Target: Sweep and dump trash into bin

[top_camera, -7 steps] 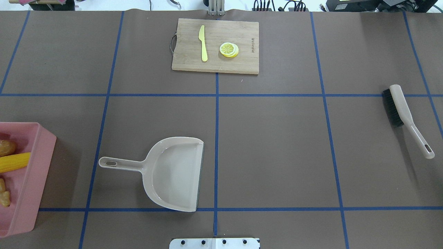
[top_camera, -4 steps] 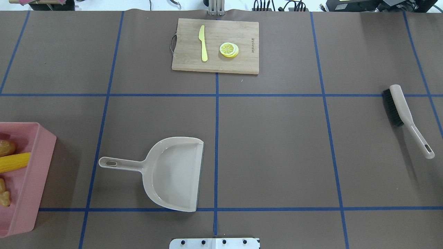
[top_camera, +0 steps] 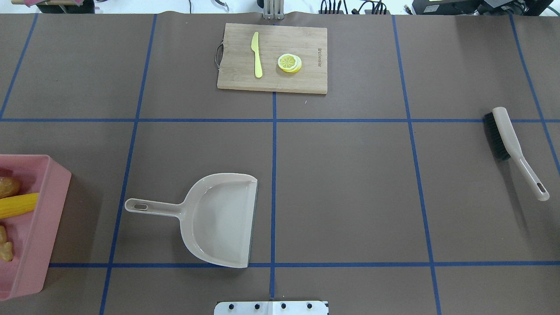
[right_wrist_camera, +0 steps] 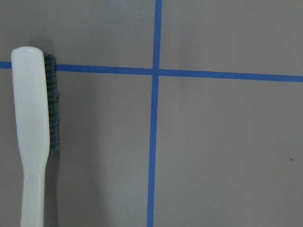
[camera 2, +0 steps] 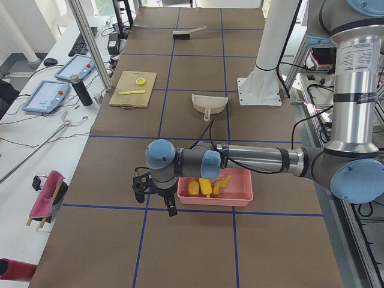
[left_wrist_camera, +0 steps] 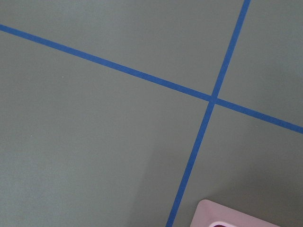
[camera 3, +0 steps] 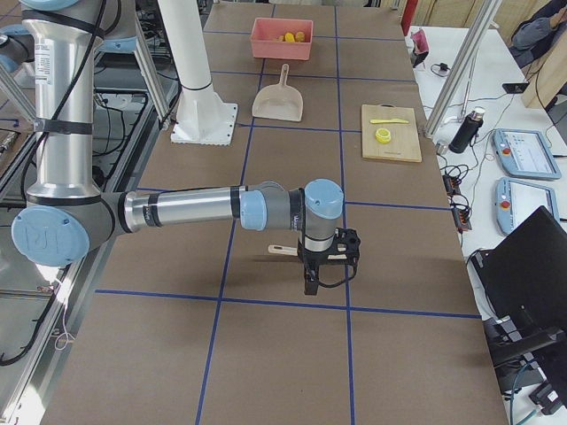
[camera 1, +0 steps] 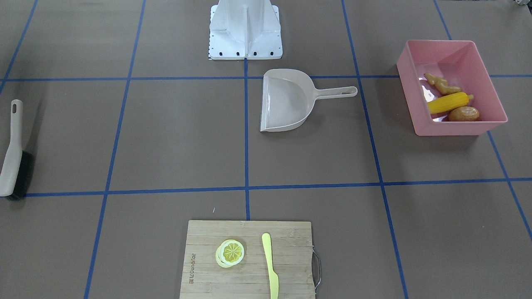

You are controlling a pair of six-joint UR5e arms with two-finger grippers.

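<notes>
The pink bin (camera 1: 457, 128) stands on the table on my left side, and also shows at the left edge of the overhead view (top_camera: 41, 227). Inside it lie the yellow corn cob (camera 1: 449, 102), the tan ginger root (camera 1: 442, 84) and the brown potato (camera 1: 464, 113). The beige dustpan (top_camera: 218, 218) lies empty near the table's middle. The brush (top_camera: 507, 140) lies flat at the far right and also shows in the right wrist view (right_wrist_camera: 33, 132). My left gripper (camera 2: 157, 201) hangs beside the bin's outer end. My right gripper (camera 3: 328, 266) hangs over the brush. Both are open.
A wooden cutting board (top_camera: 272, 57) at the far middle carries a pale yellow knife (top_camera: 257, 54) and a lemon slice (top_camera: 289, 62). The white robot base plate (camera 1: 245, 29) sits at the near edge. A corner of the bin (left_wrist_camera: 236, 215) shows in the left wrist view.
</notes>
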